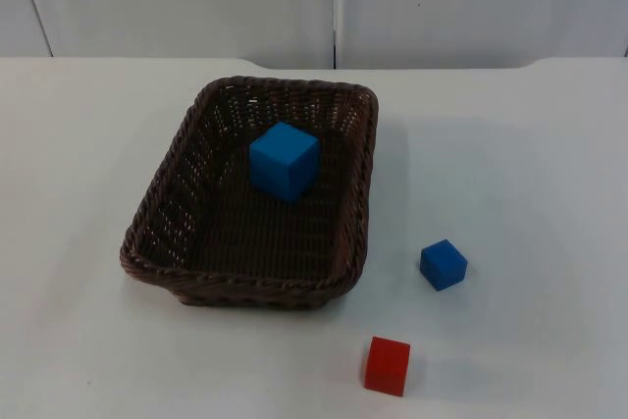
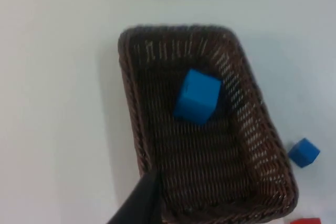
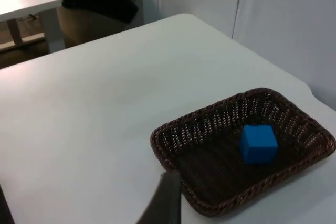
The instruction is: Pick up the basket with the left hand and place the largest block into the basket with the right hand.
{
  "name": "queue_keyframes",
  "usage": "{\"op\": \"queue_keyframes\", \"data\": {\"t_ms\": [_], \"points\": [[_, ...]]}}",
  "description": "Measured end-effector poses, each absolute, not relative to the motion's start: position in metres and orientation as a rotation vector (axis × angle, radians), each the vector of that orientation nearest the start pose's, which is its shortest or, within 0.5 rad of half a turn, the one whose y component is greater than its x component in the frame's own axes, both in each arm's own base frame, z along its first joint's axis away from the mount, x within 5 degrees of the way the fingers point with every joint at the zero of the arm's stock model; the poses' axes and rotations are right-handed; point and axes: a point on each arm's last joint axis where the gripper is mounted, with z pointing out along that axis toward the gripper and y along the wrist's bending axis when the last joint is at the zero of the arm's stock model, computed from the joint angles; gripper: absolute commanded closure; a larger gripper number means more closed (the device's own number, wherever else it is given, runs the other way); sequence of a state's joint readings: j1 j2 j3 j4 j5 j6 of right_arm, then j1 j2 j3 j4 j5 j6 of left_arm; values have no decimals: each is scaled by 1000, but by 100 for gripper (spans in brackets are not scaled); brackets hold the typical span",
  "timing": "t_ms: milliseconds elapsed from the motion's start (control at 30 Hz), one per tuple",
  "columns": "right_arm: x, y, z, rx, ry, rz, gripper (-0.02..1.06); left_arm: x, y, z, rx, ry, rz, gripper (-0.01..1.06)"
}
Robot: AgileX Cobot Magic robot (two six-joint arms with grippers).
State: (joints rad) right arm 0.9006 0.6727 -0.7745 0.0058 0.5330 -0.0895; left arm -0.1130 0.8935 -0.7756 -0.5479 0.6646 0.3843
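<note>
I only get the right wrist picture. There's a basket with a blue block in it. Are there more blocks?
Observer: Yes. A small blue block sits on the table beside the basket, apart from it.
Operator: Any others?
Observer: A red block lies nearer the table's front edge, apart from the small blue one.
Operator: Is my block the biggest?
Observer: In the top view the large blue block in the basket looks bigger than both.
</note>
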Motion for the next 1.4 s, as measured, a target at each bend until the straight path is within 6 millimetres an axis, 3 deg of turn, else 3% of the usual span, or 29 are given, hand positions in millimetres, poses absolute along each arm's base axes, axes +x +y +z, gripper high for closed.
{"op": "queue_keyframes", "data": {"t_ms": [400,733,1400], "points": [[50,63,359,-883,1679,579,25,121,-44,354,307,2041,-428,0],[33,42,333,-906,1727,559,25,81,-40,366,355,1938,-400,0],[1,0,319,-886,1671,550,25,27,-27,361,346,1929,-287,0]]}}
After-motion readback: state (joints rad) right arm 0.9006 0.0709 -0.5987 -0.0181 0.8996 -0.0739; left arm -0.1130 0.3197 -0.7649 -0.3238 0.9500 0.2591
